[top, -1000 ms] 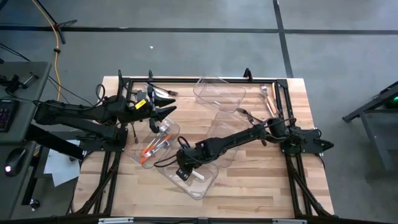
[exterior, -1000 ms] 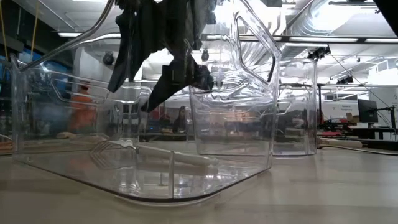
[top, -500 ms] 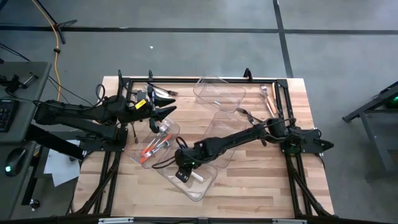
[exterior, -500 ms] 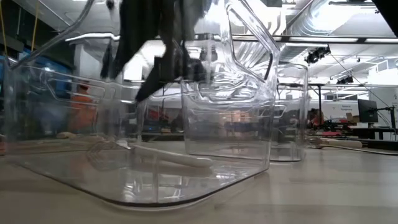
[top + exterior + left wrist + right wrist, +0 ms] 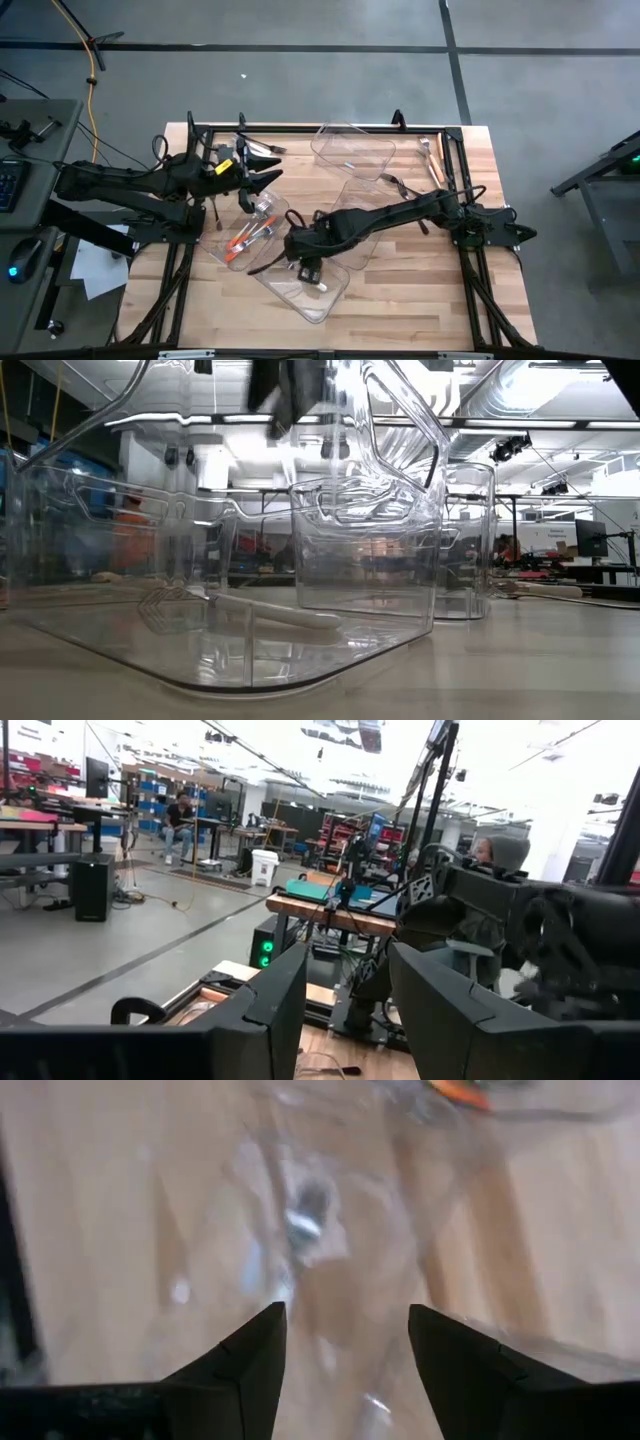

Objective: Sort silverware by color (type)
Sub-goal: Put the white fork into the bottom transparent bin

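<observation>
the right gripper (image 5: 303,262) hangs over the near clear bin (image 5: 300,290), which sits toward the table's (image 5: 400,310) front edge, a little left of the middle. its two dark fingers (image 5: 245,1365) stand parted with nothing between them, pointing down at the bin's clear wall. a white-handled fork (image 5: 240,610) lies flat on that bin's floor, tines toward the left in the low view; from above only its white handle (image 5: 318,283) shows just beside the gripper.

a second clear bin (image 5: 250,232) on the left half of the table holds orange-handled silverware (image 5: 245,240). a third clear bin (image 5: 352,150) stands near the back edge, and a fourth (image 5: 365,215) lies under the right arm at mid-table. more silverware (image 5: 432,165) lies by the back right corner, and a few dark pieces (image 5: 262,150) near the back left.

the left gripper (image 5: 262,182) waits raised over the table's left side near the orange bin, its fingers (image 5: 265,1005) spread apart and empty. a person (image 5: 180,820) sits far off in the room beyond.
</observation>
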### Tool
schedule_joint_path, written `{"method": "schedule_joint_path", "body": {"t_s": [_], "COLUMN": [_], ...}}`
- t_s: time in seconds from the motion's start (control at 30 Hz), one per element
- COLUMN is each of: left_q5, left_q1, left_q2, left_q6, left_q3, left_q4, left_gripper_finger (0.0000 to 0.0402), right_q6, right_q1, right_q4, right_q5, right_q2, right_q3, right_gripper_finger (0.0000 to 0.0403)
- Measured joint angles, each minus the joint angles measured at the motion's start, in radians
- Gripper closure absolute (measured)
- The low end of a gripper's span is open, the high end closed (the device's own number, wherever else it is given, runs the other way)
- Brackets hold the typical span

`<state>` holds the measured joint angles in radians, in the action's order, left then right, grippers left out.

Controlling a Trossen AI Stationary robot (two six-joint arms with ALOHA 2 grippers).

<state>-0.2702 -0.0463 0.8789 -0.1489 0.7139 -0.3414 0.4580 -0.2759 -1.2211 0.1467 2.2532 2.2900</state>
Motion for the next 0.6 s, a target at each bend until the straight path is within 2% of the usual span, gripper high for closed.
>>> {"method": "schedule_joint_path", "body": {"t_s": [0.13,0.3,0.43,0.6], "left_q5": [0.009,0.009,0.009,0.009], "left_q1": [0.000,0.000,0.000,0.000], "left_q2": [-0.014,-0.031,-0.034,-0.034], "left_q6": [-0.030,-0.030,-0.031,-0.031], "left_q3": [0.000,0.000,0.000,0.000], "left_q4": [-0.001,-0.002,0.000,0.010], "left_gripper_finger": [0.0266,0.0266,0.0266,0.0266], "right_q6": [-0.039,-0.017,0.054,0.219], "right_q1": [-0.010,-0.017,-0.034,-0.041], "right_q4": [-0.193,-0.282,-0.255,-0.110], "right_q5": [0.048,0.066,0.103,0.152], "right_q2": [-0.005,-0.088,-0.236,-0.501], "right_q3": [0.047,-0.032,-0.202,-0.532], "right_gripper_finger": [0.0208,0.0208,0.0208,0.0208]}}
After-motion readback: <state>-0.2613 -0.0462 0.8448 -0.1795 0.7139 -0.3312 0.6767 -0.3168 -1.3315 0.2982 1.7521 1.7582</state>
